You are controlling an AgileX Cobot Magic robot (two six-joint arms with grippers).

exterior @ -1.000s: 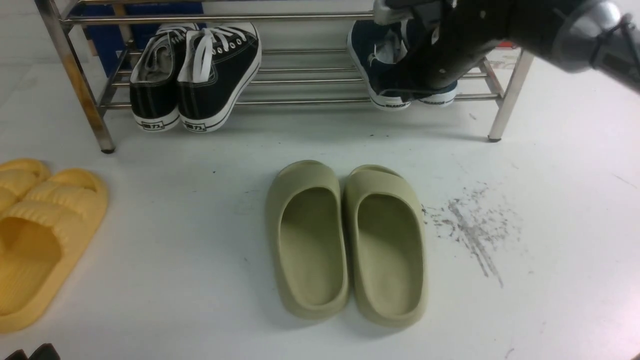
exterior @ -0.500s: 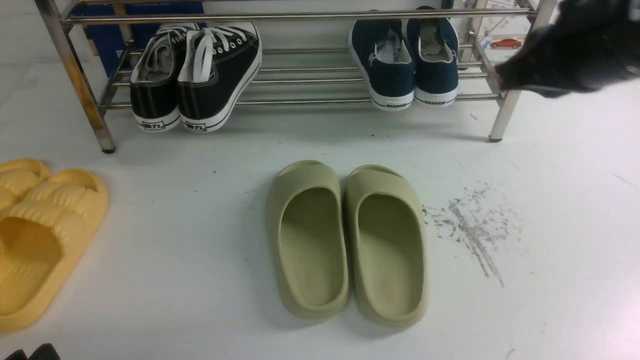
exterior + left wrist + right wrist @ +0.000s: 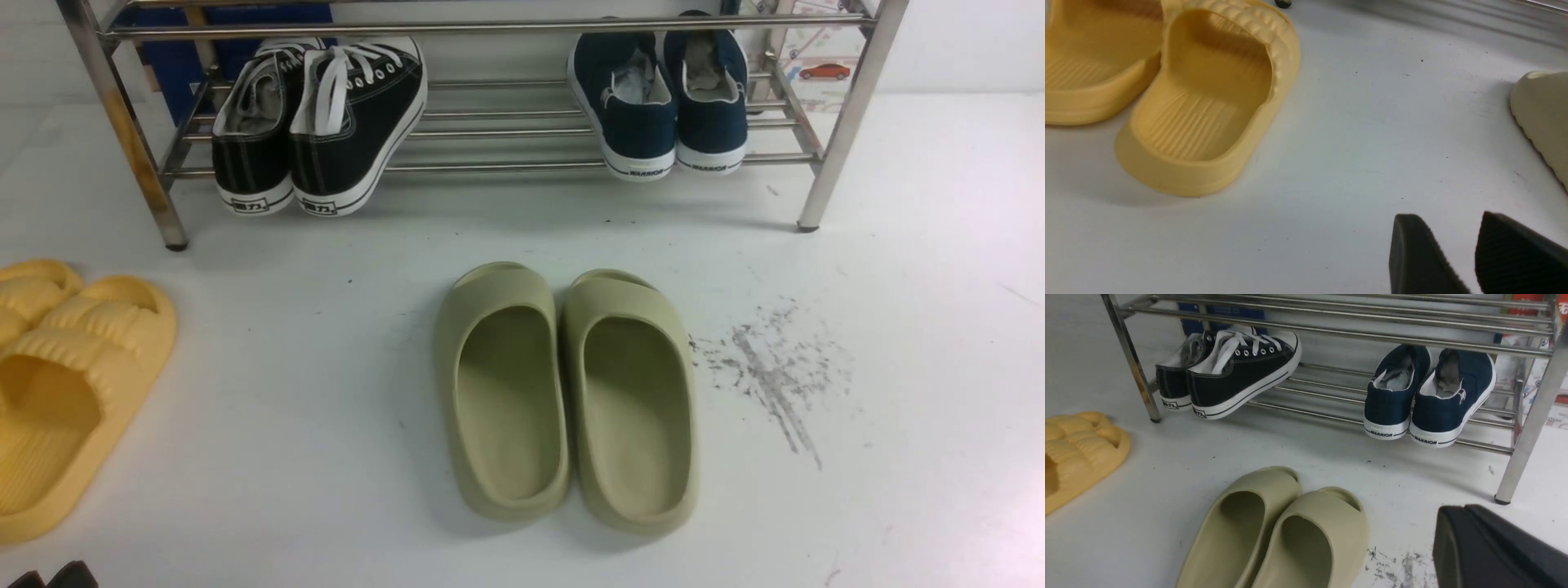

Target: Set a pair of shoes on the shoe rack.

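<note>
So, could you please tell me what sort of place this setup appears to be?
Probably a staged test area posing as a home entryway: a steel shoe rack holding navy sneakers and black lace-ups, with olive slides and yellow slides on a scuffed white surface.

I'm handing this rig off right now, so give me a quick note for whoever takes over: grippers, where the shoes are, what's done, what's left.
Left gripper: open, empty, low over the floor near the yellow slides.
Right gripper: only partly in view, holding nothing; just about shut.
Navy shoes: both on the shoe rack, lower shelf, right end, heels facing out, side by side.
Done: placement looks complete.
Left: nothing obvious; confirm the pair sits steady.
</note>
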